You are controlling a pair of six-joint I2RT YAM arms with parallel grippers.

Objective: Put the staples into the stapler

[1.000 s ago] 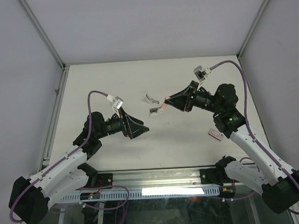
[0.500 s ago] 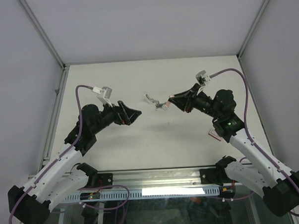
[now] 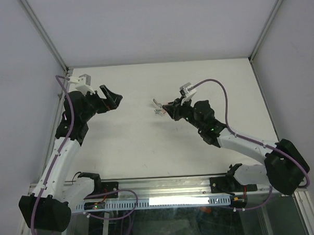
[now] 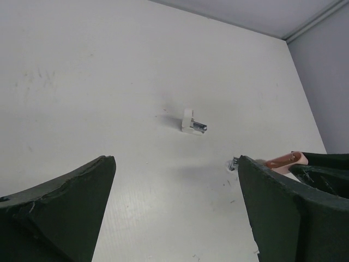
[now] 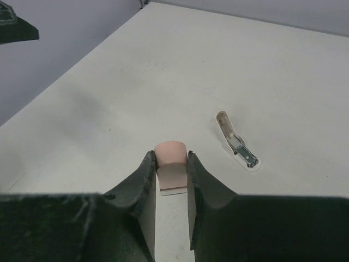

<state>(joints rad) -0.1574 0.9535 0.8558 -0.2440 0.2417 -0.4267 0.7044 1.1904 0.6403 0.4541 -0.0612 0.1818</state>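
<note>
Wide-spread left jaws up beside worktop (image 3: 148, 144) left edge. Right jaws pinching pink stapler (image 5: 172, 148) over worktop middle, near white-and-metal piece (image 5: 238, 144) lying flat. Open room toward near edge; pale walls (image 3: 142, 24) behind and on both sides.

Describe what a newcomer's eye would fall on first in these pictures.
The right gripper, mid-table, pinches a tiny pale pink stapler. Just beyond it a small whitish-and-silvery metal part lies on the white table. The left gripper hangs wide open and empty over the table's left side.
</note>
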